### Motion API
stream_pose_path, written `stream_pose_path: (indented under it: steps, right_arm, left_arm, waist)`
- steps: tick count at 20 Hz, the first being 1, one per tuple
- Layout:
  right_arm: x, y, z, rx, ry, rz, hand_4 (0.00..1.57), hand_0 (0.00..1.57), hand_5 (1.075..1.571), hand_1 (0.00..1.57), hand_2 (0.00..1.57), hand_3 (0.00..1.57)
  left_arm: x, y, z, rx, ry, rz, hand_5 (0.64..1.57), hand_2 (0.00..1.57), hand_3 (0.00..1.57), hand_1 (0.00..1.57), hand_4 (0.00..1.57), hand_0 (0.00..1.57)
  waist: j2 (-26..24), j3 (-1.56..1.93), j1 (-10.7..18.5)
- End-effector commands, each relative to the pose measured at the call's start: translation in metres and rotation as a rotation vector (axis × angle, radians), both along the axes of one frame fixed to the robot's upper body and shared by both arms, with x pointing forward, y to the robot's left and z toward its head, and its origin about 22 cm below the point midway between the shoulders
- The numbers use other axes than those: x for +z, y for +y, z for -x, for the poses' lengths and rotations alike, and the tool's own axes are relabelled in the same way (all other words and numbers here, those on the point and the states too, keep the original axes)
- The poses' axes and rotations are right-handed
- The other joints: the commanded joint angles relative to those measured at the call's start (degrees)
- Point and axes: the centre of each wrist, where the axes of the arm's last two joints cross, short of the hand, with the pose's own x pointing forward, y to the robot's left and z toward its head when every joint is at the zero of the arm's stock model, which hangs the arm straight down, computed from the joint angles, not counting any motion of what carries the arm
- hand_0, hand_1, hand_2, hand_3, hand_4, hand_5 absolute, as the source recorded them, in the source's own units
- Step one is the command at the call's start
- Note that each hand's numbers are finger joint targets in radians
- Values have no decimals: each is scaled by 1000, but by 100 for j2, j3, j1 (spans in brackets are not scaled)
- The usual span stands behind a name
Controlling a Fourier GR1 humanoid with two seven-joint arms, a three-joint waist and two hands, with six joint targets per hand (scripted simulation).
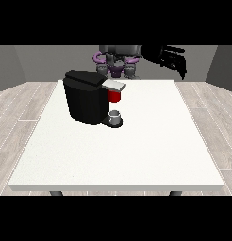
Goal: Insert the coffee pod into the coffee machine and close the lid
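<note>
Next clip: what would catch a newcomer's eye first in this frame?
The bulky black coffee machine stands left of centre on the large white table, with a grey lid jutting towards the view's right. Under that lid is a red part, and a small grey cup sits on the base below. A black hand is raised in the air at the view's upper right, fingers relaxed.

raised robot hand (pixel 173 59) at view's right

front view, across table (pixel 136 155), facing robot (pixel 117 61)
</note>
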Motion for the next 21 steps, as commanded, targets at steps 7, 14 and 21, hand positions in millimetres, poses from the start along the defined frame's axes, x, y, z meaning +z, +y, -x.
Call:
stream_pose_path:
  steps: [7, 14, 21]
  right_arm:
    - [-8, 7, -9, 18, 8, -48, 101, 0, 1571, 0, 0, 0]
    - [-50, 23, -5, 153, 27, -63, 0, 0, 1571, 0, 0, 0]
    - [-155, 35, 21, 250, 123, -123, 259, 0, 1571, 0, 0, 0]
  left_arm:
    - [8, -22, 2, -38, -3, -2, 1571, 0, 0, 0, 297, 0]
    - [-17, 9, 13, -1, 82, 17, 1571, 0, 0, 0, 248, 0]
    - [-66, 16, 35, 51, 220, 20, 1571, 0, 0, 0, 266, 0]
  waist:
    - [114, 2, 94]
    - [-411, 2, -273]
    - [-1211, 2, -594]
